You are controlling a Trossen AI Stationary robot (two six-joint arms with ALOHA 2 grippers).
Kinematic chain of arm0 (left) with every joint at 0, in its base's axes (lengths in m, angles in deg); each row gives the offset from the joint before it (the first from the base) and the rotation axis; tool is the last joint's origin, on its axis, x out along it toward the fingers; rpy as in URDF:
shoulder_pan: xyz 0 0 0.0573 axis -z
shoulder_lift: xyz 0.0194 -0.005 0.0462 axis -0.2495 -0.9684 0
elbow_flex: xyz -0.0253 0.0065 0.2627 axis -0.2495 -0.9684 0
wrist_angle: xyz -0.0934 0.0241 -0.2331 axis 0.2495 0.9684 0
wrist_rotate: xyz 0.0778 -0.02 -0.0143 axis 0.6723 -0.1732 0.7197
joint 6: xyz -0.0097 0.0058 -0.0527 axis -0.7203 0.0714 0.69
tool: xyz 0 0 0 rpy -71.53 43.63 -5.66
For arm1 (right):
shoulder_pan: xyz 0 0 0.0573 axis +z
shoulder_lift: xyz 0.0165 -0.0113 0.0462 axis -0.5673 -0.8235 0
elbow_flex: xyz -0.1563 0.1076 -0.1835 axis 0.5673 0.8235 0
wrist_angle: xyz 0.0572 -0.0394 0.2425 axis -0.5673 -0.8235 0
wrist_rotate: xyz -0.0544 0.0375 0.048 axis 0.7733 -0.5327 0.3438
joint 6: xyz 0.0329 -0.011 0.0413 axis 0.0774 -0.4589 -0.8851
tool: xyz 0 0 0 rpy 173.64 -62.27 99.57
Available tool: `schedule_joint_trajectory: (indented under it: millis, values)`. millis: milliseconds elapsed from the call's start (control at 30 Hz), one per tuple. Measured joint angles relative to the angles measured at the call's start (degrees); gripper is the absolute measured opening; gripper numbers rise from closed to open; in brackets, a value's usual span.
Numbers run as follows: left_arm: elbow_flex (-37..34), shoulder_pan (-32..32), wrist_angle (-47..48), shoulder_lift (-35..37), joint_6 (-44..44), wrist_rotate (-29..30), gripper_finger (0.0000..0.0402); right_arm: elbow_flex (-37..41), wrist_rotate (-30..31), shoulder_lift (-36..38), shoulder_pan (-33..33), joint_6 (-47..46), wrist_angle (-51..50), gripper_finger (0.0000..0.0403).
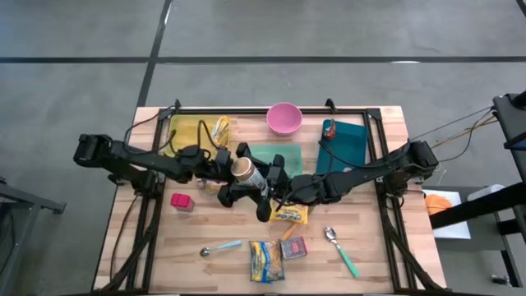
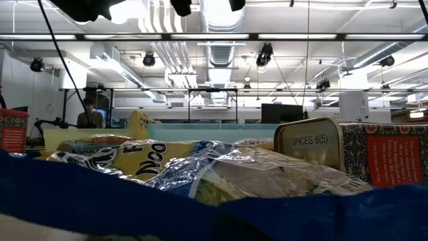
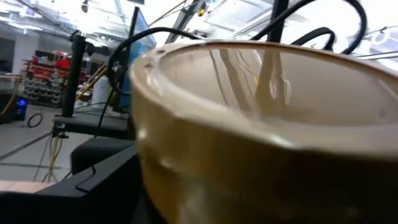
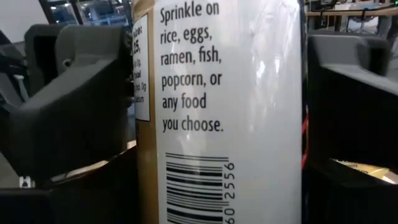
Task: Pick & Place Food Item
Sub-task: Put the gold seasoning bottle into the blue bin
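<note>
Seasoning jar (image 1: 244, 171), tan-lidded, white-labelled, mid-counter: rigid, smooth, likely slippery; right gripper (image 1: 265, 182) fingers clamp its body; left gripper (image 1: 220, 164) fingers apart by lid

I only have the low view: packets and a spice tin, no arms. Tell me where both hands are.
Observer: In the high view they meet at mid-table, the left hand and right hand on either side of a tan-lidded jar.
Operator: Say who holds it.
Observer: The right wrist view shows the right hand's fingers against both sides of the jar's label, so it looks gripped there.
Operator: Report on the left.
Observer: The left wrist camera is filled by the jar's lid, so that hand is right up against the lid end.
</note>
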Motion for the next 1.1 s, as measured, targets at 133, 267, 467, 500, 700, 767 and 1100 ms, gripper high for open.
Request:
schedule_joint_trajectory:
  millis: [133, 267, 467, 500, 700, 767, 1100]
  values:
    - [-0.4, 0.0, 0.2, 1.0, -0.9, -1.5, 0.0366, 0.2, 0.1, 0.0, 0.0, 0.0, 0.0, 0.0265]
    - [-0.4, 0.0, 0.2, 1.8, -1.4, -3.8, 0.0323, 0.2, -0.1, 0.0, 0.0, 0.5, 0.3, 0.0265]
    - [-0.4, 0.0, 0.3, 1.8, -2.1, -3.9, 0.0268, 0.2, -0.5, 0.0, 0.2, 0.2, 0.5, 0.0265]
    - [-0.4, 0.0, 0.3, 1.8, -2.0, -3.9, 0.0268, 0.2, -0.5, 0.0, 0.3, 0.2, 0.5, 0.0265]
    - [-0.4, 0.0, 1.2, 1.9, -2.0, -4.0, 0.0268, 0.2, -0.8, 0.0, 0.4, 0.8, 0.3, 0.0265]
    - [-0.4, 0.0, 1.6, 2.0, -2.1, -4.0, 0.0268, 0.2, -1.1, 0.0, 0.4, 0.9, 0.3, 0.0265]
    - [-0.4, -0.4, 8.0, 2.4, 1.4, -6.1, 0.0268, 0.2, -1.9, -0.1, 0.7, 0.1, -3.9, 0.0377]
